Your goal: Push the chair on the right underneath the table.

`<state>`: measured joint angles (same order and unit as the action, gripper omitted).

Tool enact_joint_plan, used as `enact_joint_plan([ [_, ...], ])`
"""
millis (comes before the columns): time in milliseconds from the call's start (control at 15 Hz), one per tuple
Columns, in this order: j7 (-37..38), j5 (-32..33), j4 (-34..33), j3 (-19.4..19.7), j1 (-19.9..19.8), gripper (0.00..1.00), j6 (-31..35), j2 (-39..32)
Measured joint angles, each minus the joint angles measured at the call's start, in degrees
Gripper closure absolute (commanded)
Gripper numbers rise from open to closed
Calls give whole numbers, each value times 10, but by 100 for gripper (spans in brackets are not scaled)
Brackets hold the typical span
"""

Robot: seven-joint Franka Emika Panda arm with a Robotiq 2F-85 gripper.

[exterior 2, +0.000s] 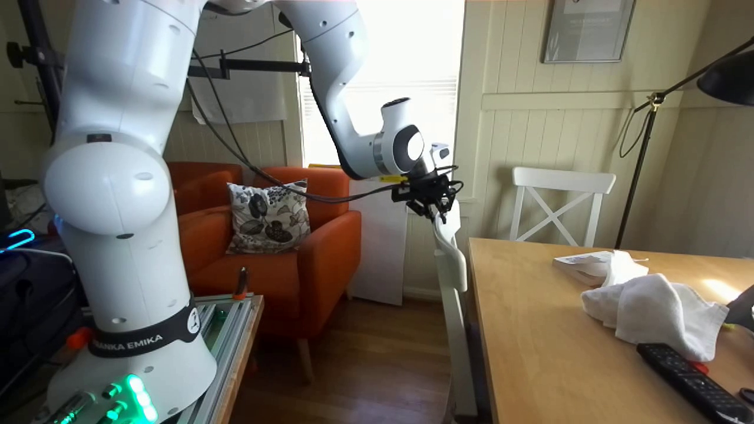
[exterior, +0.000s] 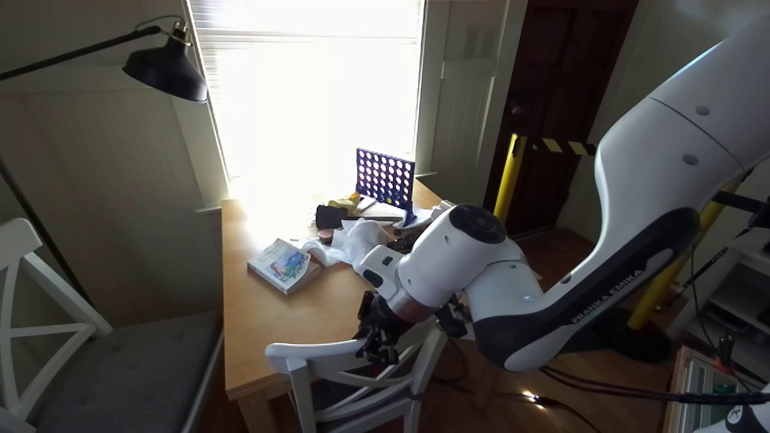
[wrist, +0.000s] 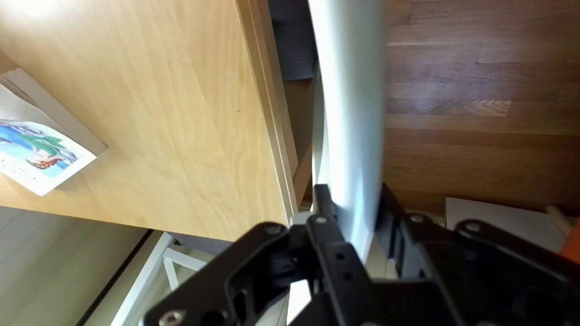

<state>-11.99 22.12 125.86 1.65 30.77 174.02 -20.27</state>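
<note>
The white X-back chair (exterior: 322, 350) stands upright at the table's near side, its back close to the table edge. Its curved top rail also shows in an exterior view (exterior 2: 452, 259) and in the wrist view (wrist: 351, 90). Part of its grey seat shows in the gap beside the table; the rest is hidden under the top. The tan table (exterior: 264, 328) also shows in an exterior view (exterior 2: 530, 335) and in the wrist view (wrist: 181, 117). My gripper (wrist: 355, 199) has its fingers on both sides of the top rail, seemingly closed on it; it shows in both exterior views (exterior: 378, 352) (exterior 2: 435, 207).
A second white X-back chair (exterior: 66, 337) stands at the table's adjacent side. The table bears a book (exterior: 281, 264), white cloth (exterior: 361, 237), blue game grid (exterior: 385, 177) and remote (exterior 2: 689, 377). An orange armchair (exterior 2: 330, 253) and lamp (exterior: 165, 69) stand nearby. Cables (exterior: 577, 394) cross the floor area.
</note>
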Motion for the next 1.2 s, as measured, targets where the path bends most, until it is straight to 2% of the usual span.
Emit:
enact_joint_plan([
  [67, -6, 0, -1, -2, -4, 93, 0, -1],
  [133, -13, -1, -1, -5, -10, 49, 0, -1],
  [200, -19, -1, -1, -17, -23, 46, 0, -1],
  [400, -52, -13, -3, -77, -89, 27, -1, -1],
  [600, -158, -99, -4, -198, -194, 5, -16, 9],
  [733, -234, -168, -9, -284, -255, 0, -35, 27],
  [933, -335, -257, -27, -400, -340, 0, -108, 76],
  [1067, -400, -310, -44, -441, -383, 0, -178, 121],
  [1200, -473, -351, -58, -454, -413, 0, -267, 169],
])
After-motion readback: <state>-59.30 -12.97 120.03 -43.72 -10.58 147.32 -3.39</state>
